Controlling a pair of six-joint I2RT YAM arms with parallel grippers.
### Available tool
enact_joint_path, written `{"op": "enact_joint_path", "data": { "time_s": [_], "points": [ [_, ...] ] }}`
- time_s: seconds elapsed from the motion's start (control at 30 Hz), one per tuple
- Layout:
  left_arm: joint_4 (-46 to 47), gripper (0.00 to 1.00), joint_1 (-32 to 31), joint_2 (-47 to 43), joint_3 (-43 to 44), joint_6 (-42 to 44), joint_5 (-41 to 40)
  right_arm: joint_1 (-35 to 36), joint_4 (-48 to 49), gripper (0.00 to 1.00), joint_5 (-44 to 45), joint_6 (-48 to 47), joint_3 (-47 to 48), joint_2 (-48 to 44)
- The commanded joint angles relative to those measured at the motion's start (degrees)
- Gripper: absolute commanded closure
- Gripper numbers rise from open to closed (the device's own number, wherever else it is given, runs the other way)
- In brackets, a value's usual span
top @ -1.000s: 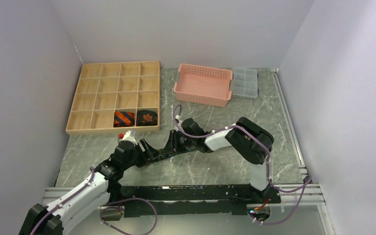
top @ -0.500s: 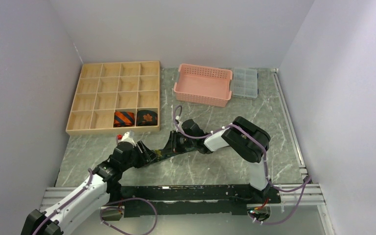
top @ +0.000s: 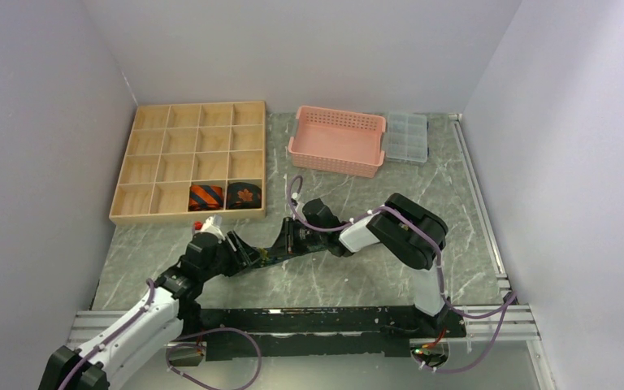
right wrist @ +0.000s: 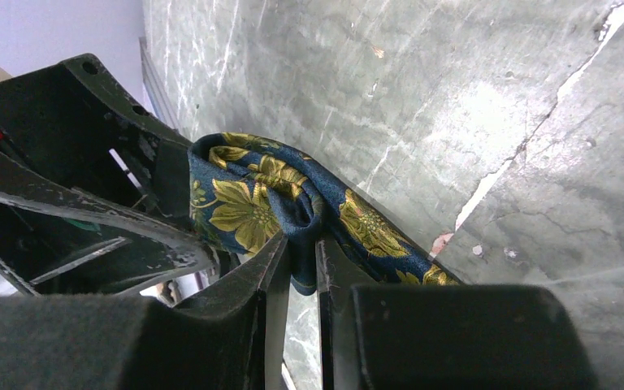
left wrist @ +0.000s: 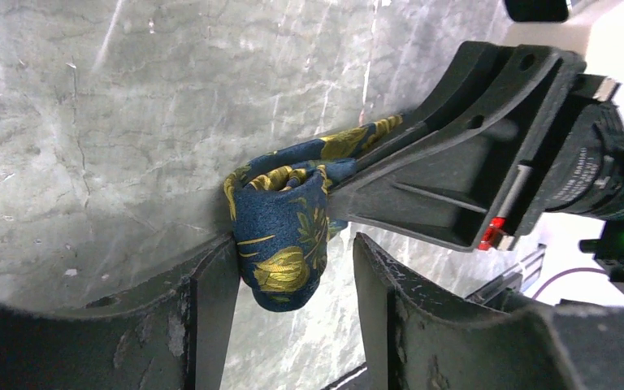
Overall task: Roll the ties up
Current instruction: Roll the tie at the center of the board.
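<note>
Close view along the right end effector [right wrist: 301, 262], whose two dark fingers [right wrist: 244, 317] fill the bottom of the frame. They stand almost together, pinching a fold of a dark blue tie [right wrist: 248, 207] printed with yellow flowers and leaves. Past the fingertips the tie bunches into a loose, partly wound coil, while a flat length runs to the lower right beside the right-hand finger. It lies on a grey-green marbled table [right wrist: 471, 106]. On the left, the black frame of the left end effector [right wrist: 180, 203] presses close against the coil.
</note>
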Motion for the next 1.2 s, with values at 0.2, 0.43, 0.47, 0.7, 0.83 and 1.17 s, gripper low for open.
{"op": "enact_joint_path", "data": {
  "time_s": [0.2,0.43,0.47,0.7,0.83,1.17],
  "points": [
    [6.0,0.5,7.0,-0.8,-1.5,-1.9,9.9,0.1,0.8,0.81,0.0,-2.2,-2.1,0.9],
    [12.4,0.55,8.9,4.4,-2.1,-2.1,13.6,0.1,0.7,0.81,0.0,-2.5,-2.2,0.7],
    [13.3,0.57,8.9,5.0,-2.2,-2.1,14.0,0.1,0.8,0.81,0.1,-2.6,-2.1,0.6],
    [13.5,0.95,9.0,7.9,0.5,0.4,17.1,0.1,0.6,0.81,0.4,-2.9,-1.8,0.3],
    [6.1,0.97,8.9,7.0,4.1,3.3,15.6,0.0,-1.0,0.75,3.1,-3.9,-2.4,-2.6],
    [-19.9,0.97,6.5,13.5,16.9,9.1,-1.0,-2.4,-16.7,0.32,20.2,-11.8,-7.6,-22.7]
  ]
}}
